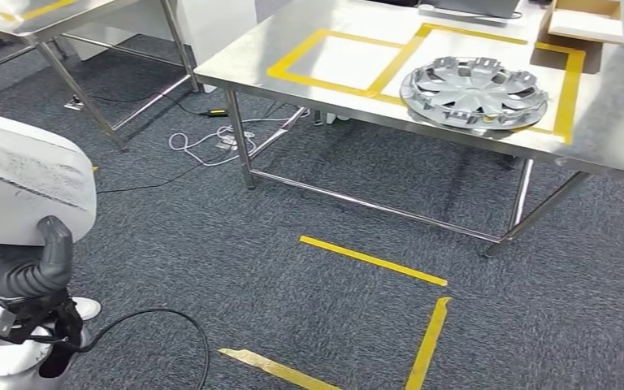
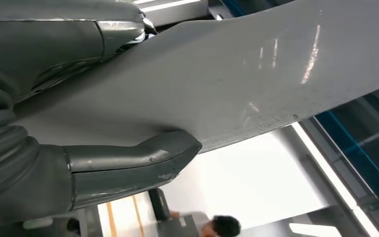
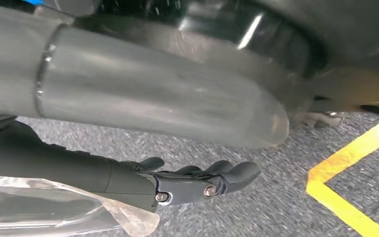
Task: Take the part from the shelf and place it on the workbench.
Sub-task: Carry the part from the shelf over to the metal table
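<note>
My left hand (image 1: 42,272) grips a large white curved panel part (image 1: 16,175) at the left edge of the head view. In the left wrist view the thumb (image 2: 133,165) and the fingers (image 2: 98,34) clamp the panel (image 2: 237,74) from both sides. The steel workbench (image 1: 609,130) stands ahead on the right, some way from the panel, with yellow taped squares (image 1: 337,61) on its top. My right hand (image 3: 182,182) hangs over the grey carpet with its fingers lightly curled and nothing in it.
A silver hubcap (image 1: 475,91) lies in the right taped square. A cardboard box (image 1: 585,18) sits at the bench's far corner. Cables (image 1: 211,142) lie on the carpet under a second table (image 1: 57,20). Yellow floor tape (image 1: 426,341) marks a spot before the bench. A person (image 2: 222,227) is nearby.
</note>
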Robot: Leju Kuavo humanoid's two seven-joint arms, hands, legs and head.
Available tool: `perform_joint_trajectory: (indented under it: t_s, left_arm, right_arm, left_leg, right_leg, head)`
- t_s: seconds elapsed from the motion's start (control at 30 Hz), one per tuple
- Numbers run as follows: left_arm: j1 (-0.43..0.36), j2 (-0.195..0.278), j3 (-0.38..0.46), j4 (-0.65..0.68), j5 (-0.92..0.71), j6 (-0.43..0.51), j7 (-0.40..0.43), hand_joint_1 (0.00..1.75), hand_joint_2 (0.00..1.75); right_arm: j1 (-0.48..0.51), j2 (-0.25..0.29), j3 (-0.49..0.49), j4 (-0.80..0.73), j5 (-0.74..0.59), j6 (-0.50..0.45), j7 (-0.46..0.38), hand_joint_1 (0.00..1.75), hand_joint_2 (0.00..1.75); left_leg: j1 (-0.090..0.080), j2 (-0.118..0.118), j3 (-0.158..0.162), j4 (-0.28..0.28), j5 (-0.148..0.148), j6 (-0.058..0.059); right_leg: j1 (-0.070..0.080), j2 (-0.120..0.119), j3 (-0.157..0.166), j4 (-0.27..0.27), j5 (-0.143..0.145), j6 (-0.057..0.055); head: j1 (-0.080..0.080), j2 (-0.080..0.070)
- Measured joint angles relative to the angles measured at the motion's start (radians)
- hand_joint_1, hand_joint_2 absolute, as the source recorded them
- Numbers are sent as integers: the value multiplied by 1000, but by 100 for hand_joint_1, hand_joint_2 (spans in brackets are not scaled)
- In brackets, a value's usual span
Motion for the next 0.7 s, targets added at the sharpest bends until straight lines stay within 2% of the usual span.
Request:
perform_joint_trajectory:
  t_s: [0.07, 0.1, 0.17, 0.2, 0.23, 0.3, 0.37, 0.4, 0.43, 0.47, 0.53, 0.57, 0.6, 0.7]
  left_arm:
    - [0, -2, 2, 0, 0, 0, 0, 175, 175]
    - [0, -2, 2, 0, 0, 0, -1, 175, 175]
    - [0, -3, 4, 0, 0, 1, -2, 175, 175]
    - [0, -3, 4, 0, 0, 1, -2, 175, 175]
    - [0, -4, 4, 0, 0, 1, -3, 175, 175]
    - [1, -3, 6, 0, -1, 4, -6, 175, 175]
    - [7, -3, 9, 0, -4, 15, -15, 175, 175]
    - [10, -3, 11, 0, -7, 24, -21, 175, 175]
    - [14, -3, 15, 0, -9, 33, -26, 175, 175]
    - [16, -3, 19, 0, -12, 42, -30, 175, 175]
    - [22, -3, 29, -3, -22, 67, -35, 175, 175]
    - [25, -4, 34, -7, -28, 82, -36, 175, 175]
    - [29, -4, 39, -11, -35, 97, -37, 175, 175]
    - [40, -4, 48, -21, -50, 125, -39, 175, 175]
  right_arm:
    - [-3, 0, 3, 0, 0, 2, -5, 0, 0]
    - [-4, 0, 4, 0, 0, 3, -6, 0, 0]
    - [-3, 0, 7, 0, 0, 4, -7, 0, 0]
    - [-1, 0, 8, 0, 1, 5, -7, 0, 0]
    - [0, 0, 10, 0, 2, 6, -7, 0, 0]
    - [0, 0, 13, 0, 6, 9, -12, 0, 0]
    - [0, 0, 15, 0, 13, 31, -48, 0, 0]
    - [2, 0, 15, 0, 15, 46, -77, 0, 0]
    - [4, 0, 15, 0, 15, 59, -109, 0, 0]
    - [7, 0, 15, 0, 14, 67, -137, 0, 0]
    - [9, 0, 15, 0, 12, 73, -183, 0, 0]
    - [9, 0, 15, 0, 11, 74, -201, 0, 0]
    - [9, 0, 15, 0, 11, 74, -216, 0, 0]
    - [13, 0, 15, 0, 11, 75, -232, 0, 0]
  left_leg:
    - [-5, 14, 3, 2, -4, -8]
    - [-7, 20, 4, 3, -6, -12]
    - [-9, 34, 6, 3, -7, -21]
    - [-7, 36, 8, 5, -10, -26]
    - [-5, 26, 5, 17, -21, -31]
    - [-2, -11, -27, 99, -73, -40]
    - [-1, -35, -91, 237, -134, -44]
    - [-1, -38, -115, 284, -145, -44]
    - [-1, -39, -122, 293, -135, -43]
    - [-2, -40, -110, 261, -106, -40]
    - [-3, -45, -49, 122, -29, -32]
    - [-4, -49, -22, 60, -7, -28]
    - [-5, -52, -6, 22, 3, -26]
    - [-7, -53, -3, 3, 3, -16]
  right_leg:
    - [6, -33, 69, -130, 43, -9]
    - [9, -41, 86, -160, 48, -14]
    - [11, -30, 89, -168, 48, -24]
    - [10, -22, 90, -169, 51, -30]
    - [7, -14, 91, -172, 53, -36]
    - [2, 1, 95, -175, 57, -46]
    - [3, 15, 96, -175, 57, -51]
    - [4, 22, 97, -174, 56, -51]
    - [5, 29, 98, -174, 56, -52]
    - [6, 35, 101, -174, 55, -51]
    - [7, 43, 106, -173, 52, -49]
    - [8, 47, 106, -171, 50, -46]
    - [9, 49, 104, -170, 49, -42]
    - [7, 52, 97, -171, 46, -25]
  head:
    - [-1, 0]
    - [-1, 0]
    - [-2, 0]
    - [-2, 0]
    - [-3, 0]
    - [-9, 0]
    - [-14, 0]
    - [-14, 0]
    - [-14, 0]
    - [-14, 0]
    - [-13, 0]
    - [-13, 0]
    - [-13, 0]
    - [-13, 0]
